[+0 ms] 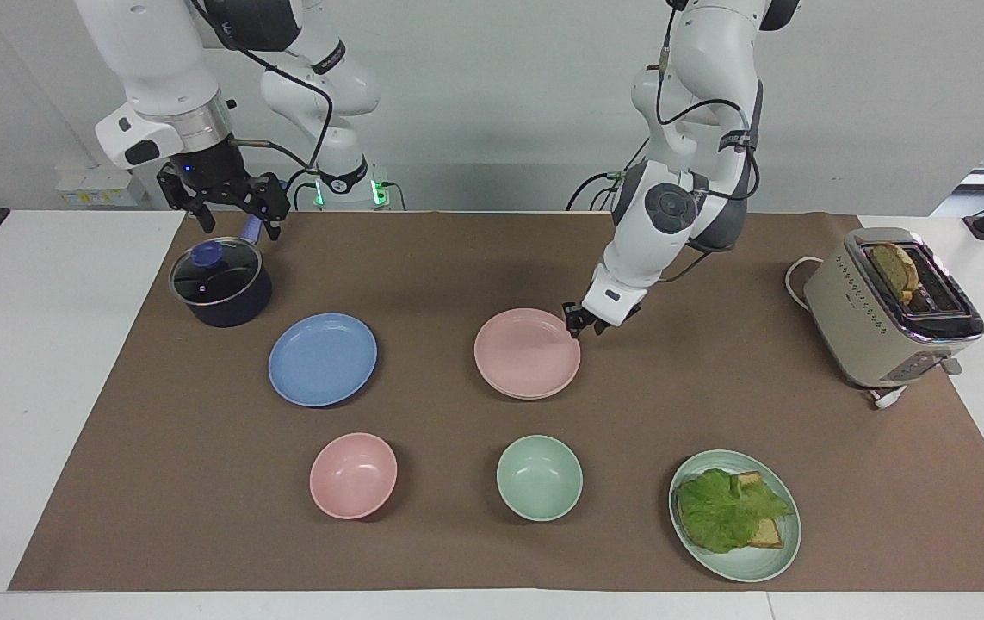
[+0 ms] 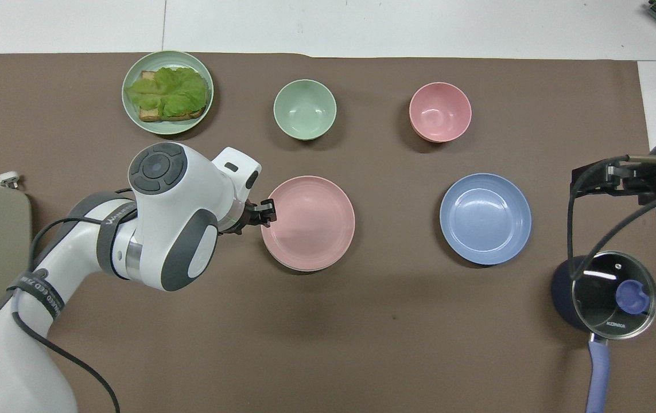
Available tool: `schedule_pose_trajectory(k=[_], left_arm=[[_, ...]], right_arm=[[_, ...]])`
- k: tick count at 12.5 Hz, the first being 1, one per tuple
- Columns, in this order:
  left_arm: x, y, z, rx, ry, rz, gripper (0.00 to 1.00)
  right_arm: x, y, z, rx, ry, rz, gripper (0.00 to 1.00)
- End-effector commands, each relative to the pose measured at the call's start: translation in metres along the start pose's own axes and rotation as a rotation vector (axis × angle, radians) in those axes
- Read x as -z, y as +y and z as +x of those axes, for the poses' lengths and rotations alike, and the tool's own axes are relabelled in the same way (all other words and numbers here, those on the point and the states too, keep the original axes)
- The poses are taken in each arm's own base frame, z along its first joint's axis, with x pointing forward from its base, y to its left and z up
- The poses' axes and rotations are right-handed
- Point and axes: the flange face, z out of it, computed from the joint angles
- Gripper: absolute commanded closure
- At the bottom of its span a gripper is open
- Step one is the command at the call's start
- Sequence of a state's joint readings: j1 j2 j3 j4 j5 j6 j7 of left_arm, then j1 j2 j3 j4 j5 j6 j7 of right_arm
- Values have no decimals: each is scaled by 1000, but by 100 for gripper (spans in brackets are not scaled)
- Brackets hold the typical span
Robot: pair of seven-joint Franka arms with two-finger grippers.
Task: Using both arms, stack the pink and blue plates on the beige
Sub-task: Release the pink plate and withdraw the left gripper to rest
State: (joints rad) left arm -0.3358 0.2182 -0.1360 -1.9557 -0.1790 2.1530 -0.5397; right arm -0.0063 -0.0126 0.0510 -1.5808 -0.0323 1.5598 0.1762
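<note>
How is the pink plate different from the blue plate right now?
The pink plate sits stacked on another plate, of which only a thin rim shows beneath; the blue plate lies alone on the brown mat. The pink plate has the left gripper at its rim; nothing is at the blue plate. The pink plate is mid-table; the blue plate lies toward the right arm's end. Both are round, shallow and look equal in size.

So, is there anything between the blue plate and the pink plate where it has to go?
Nothing visible. Only bare brown mat lies between the blue plate and the pink plate. The left end effector is at the pink plate's rim on the side away from the blue plate. The right end effector waits above the pot, off that line.
</note>
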Motion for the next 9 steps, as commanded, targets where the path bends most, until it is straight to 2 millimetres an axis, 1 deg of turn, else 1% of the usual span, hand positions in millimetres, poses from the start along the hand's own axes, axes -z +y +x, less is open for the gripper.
schedule_pose_trajectory(k=[1,2,3,4,5,7,8,9], left_arm=[[36,-50,25,20,23,47,0],[58,-74,34,-4,28,71,0],[81,-89,35,-20,51,81,0],[109,-109,39,-16,108,103,0],[135,-130,45,-30,155,117,0],[182,-157,54,-85,165,125,0],[206,-168,57,-104,170,127,0],[226,-176,58,-115,178,127,0]], right_arm=[[-2,6,-8,8,-12,11,0],[-3,10,-7,3,20,15,0],[-15,20,-6,2,26,20,0],[-25,27,-5,34,14,36,0],[-42,37,0,60,19,52,0],[-89,60,12,87,74,55,0],[-115,67,21,100,82,81,0],[-142,73,32,91,66,150,0]])
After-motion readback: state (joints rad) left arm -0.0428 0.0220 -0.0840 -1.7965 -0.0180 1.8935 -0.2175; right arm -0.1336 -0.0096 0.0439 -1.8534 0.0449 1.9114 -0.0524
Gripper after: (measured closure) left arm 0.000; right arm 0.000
